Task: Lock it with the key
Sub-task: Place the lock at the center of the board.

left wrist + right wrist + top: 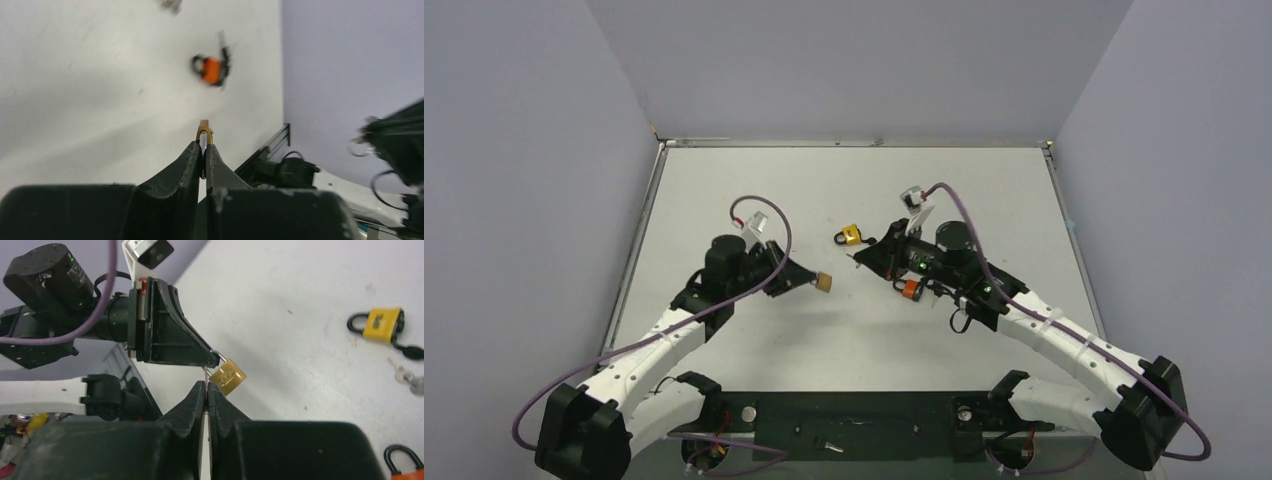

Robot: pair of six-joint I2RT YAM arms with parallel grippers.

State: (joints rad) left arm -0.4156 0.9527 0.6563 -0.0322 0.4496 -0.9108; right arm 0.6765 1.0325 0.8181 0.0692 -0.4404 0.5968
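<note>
Center frame, the brass padlock [227, 376] is gleaming: polished golden metal. Just left of it, the key [205, 374] is showing as a bare silvery metal sliver. Upper right, the yellow padlock [383, 324] is looking smooth and coated. The table [300, 300] is reading matt, faintly scuffed; the right gripper [206, 386] is looking like matt black plastic.

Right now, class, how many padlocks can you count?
3. The brass padlock is pinched in the left fingers; the yellow padlock lies on the table mid-back; the orange padlock lies beside the right arm. Others may be hidden.
</note>
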